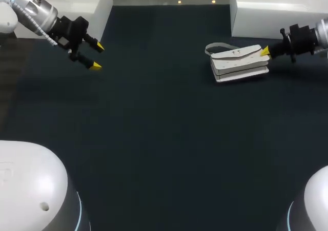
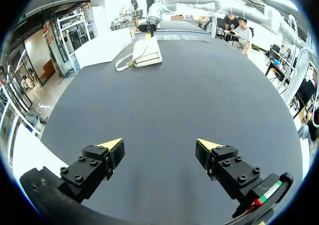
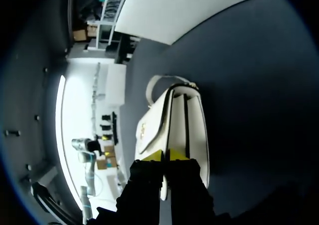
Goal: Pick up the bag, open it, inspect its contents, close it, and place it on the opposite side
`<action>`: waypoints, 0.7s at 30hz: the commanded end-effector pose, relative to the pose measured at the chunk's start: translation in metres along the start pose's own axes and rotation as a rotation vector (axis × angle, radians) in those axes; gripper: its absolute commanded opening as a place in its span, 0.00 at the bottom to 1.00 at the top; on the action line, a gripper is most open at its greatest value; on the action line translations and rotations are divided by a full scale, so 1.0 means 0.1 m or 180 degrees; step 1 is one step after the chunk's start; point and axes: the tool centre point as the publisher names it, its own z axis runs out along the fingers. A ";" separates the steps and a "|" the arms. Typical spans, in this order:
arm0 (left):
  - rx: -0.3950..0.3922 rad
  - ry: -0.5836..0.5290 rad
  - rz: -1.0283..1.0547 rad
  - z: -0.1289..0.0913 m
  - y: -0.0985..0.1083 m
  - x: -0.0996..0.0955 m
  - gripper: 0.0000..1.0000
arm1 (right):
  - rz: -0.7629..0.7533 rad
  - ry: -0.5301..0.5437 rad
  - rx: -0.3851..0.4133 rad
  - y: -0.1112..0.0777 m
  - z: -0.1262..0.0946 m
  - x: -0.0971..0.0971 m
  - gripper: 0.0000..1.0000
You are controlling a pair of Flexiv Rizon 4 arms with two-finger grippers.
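My left gripper (image 1: 98, 57) hangs over the dark table (image 1: 154, 139), its fingers spread wide with nothing between them. The white bag (image 1: 240, 63) lies flat, far ahead of those fingers. My right gripper (image 3: 166, 155) is at the bag's near edge. Its yellow tips are nearly together and seem to pinch that edge, though the contact is hard to see. The strap (image 3: 148, 91) loops out at the bag's far end.

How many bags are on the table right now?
1. The white bag lies far right on the table, its edge in the shut right gripper. No other shows.
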 end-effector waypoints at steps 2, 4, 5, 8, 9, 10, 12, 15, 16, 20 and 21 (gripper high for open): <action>0.0010 -0.0003 0.0005 0.01 0.01 0.00 1.00 | -0.0019 -0.0064 -0.1128 -0.26 0.19 0.19 0.00; 0.0010 -0.0003 0.0005 0.01 0.01 0.00 1.00 | -0.0025 -0.0069 -0.1127 -0.30 0.26 0.24 0.00; 0.0010 -0.0003 0.0005 0.01 0.01 0.00 1.00 | -0.0024 -0.0060 -0.1131 -0.33 0.30 0.26 0.00; 0.0010 -0.0003 0.0005 0.01 0.01 0.00 1.00 | -0.0022 -0.0076 -0.1136 -0.41 0.41 0.31 0.00; 0.0010 -0.0003 0.0005 0.01 0.01 0.00 1.00 | -0.0022 -0.0054 -0.1140 -0.45 0.46 0.34 0.00; 0.0010 -0.0003 0.0005 0.01 0.01 0.00 1.00 | -0.0017 -0.0068 -0.1156 -0.47 0.48 0.34 0.00; 0.0010 -0.0003 0.0005 0.01 0.01 0.00 1.00 | -0.0011 -0.0087 -0.1197 -0.53 0.55 0.38 0.00; 0.0010 -0.0003 0.0005 0.01 0.01 0.00 1.00 | 0.0019 -0.0090 -0.1295 -0.60 0.61 0.42 0.00; 0.0010 -0.0003 0.0005 0.01 0.01 0.00 1.00 | 0.0020 -0.0132 -0.1333 -0.63 0.64 0.44 0.00; 0.0010 -0.0003 0.0005 0.01 0.01 0.00 1.00 | 0.0049 -0.0164 -0.1365 -0.73 0.75 0.50 0.00; 0.0010 -0.0003 0.0005 0.01 0.01 0.00 1.00 | 0.0060 -0.0167 -0.1367 -0.76 0.79 0.52 0.00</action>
